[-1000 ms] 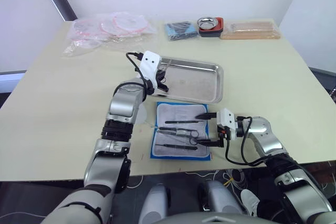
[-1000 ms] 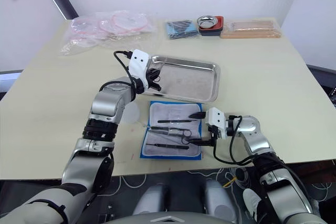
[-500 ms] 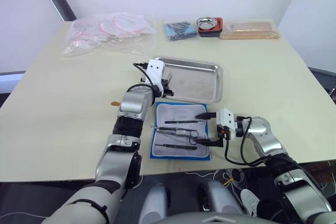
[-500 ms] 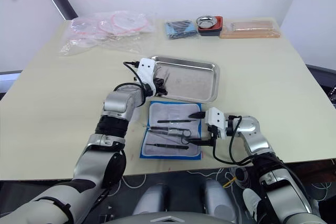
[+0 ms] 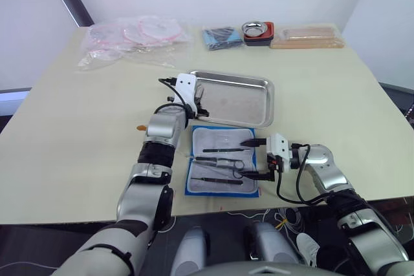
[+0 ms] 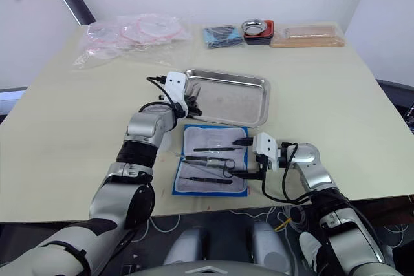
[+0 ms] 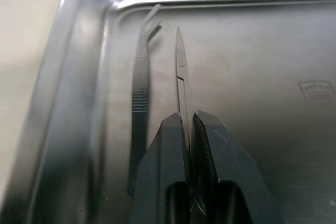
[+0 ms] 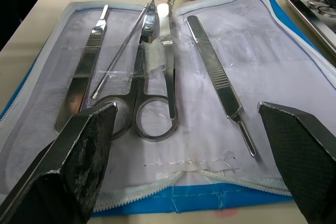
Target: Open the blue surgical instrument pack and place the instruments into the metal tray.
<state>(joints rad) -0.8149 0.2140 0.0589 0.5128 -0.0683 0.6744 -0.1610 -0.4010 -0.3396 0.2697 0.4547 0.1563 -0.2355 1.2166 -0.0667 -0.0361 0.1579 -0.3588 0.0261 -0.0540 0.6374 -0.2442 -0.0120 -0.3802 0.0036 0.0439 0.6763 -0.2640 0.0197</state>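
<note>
Stainless steel fills the left wrist view, where the large shallow metal tray with its raised rim already holds a slender pair of tweezer-like forceps lying along its left wall. The left gripper is over that same corner with its two black fingers pressed together on a thin pair of silvery scissors, whose blades point ahead along the tray floor just beside the forceps; held low and parallel like this, the scissors look ready to be set down flat without crossing the piece already there. Nearer the robot, the bright-blue fabric surgical instrument pack lies unzipped and spread flat on the pale table, just beside the tray's near rim, its grey-white lining up so the remaining instruments can be reached: ring-handled scissors, a thin probe, and two flat-handled scalpel-like tools, one of them lying apart from the rest. The right gripper sits at the pack's right edge with its fingers spread wide and holding nothing, apparently waiting to steady the pack or pick the next piece.
</note>
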